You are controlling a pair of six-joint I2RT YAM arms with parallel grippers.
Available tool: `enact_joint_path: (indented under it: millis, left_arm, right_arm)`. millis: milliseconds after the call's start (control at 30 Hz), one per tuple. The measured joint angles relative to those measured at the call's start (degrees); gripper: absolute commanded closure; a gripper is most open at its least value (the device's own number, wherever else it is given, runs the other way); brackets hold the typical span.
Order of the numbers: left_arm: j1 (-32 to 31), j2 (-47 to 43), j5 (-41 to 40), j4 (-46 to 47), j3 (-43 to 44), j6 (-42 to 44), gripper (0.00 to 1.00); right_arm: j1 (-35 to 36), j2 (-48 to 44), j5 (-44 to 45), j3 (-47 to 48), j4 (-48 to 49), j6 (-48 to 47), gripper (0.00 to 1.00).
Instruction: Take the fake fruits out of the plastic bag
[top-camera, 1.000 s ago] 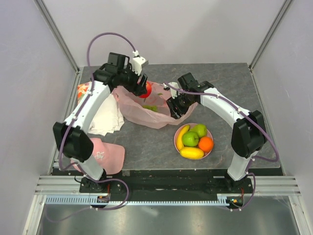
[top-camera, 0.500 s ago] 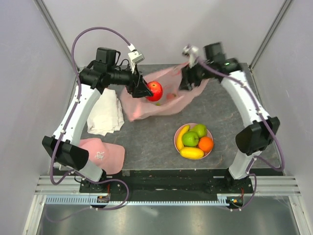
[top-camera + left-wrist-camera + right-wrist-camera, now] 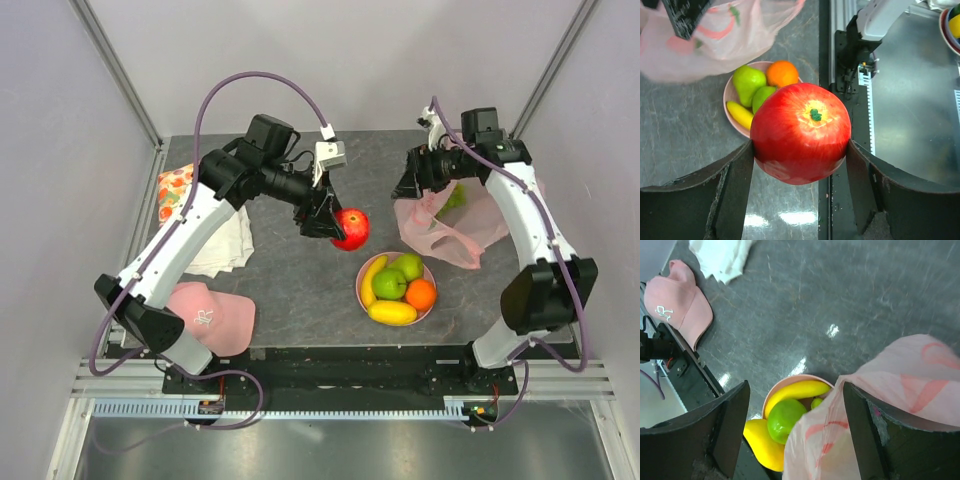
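Plastic bag (image 3: 445, 222) bunched just under the wide-spread right tool (image 3: 796, 390) at the table's (image 3: 300, 290) right rear, left arm reaching toward centre, left tool (image 3: 800, 145) clamping the red apple (image 3: 350, 228) near the plate (image 3: 360, 297).

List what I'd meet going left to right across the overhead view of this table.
pink cap → red apple, held up in the air → pink plate of fruits → plastic bag
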Motion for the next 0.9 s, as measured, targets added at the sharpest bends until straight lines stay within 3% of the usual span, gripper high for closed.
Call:
enact_joint_path:
  millis: [167,300,400,467,567,700,900]
  left_arm:
    - [-0.55,0.87,-1.88,0.35,-0.46,0.17,0.98]
    - [-2.32,0.44,-2.19,3.17,-5.97,0.15,0.98]
    - [-4.55,1.64,-2.93,4.07,-9.99,0.15,0.98]
    - [-6.29,2.95,-3.23,5.51,-11.17,0.13,0.99]
    - [-8.70,4.68,-4.22,8.61,-12.09,0.09,0.99]
    - [-11.96,8.37,-4.68,12.94,-11.65,0.07,0.98]
    - [-17.29,17.31,-6.21,16.11,-8.98,0.46,0.98]
  right_arm:
    - [-0.44,3.43,0.28,-0.68,-0.55,1.22,0.13]
    - [-1.07,3.39,-1.75,5.60,-0.48,3.26,0.03]
    - [-2.97,2.49,-7.41,10.45,2.86,7.58,0.02]
    - [-5.14,1.03,-12.13,10.58,7.78,13.27,0.02]
    - [-9.66,-1.99,-20.48,5.79,24.50,31.95,0.02]
    - [-15.17,-2.34,-25.86,0.92,41.31,47.82,0.02]
    - [-22.71,-3.93,-28.17,-3.58,52.48,54.69,0.02]
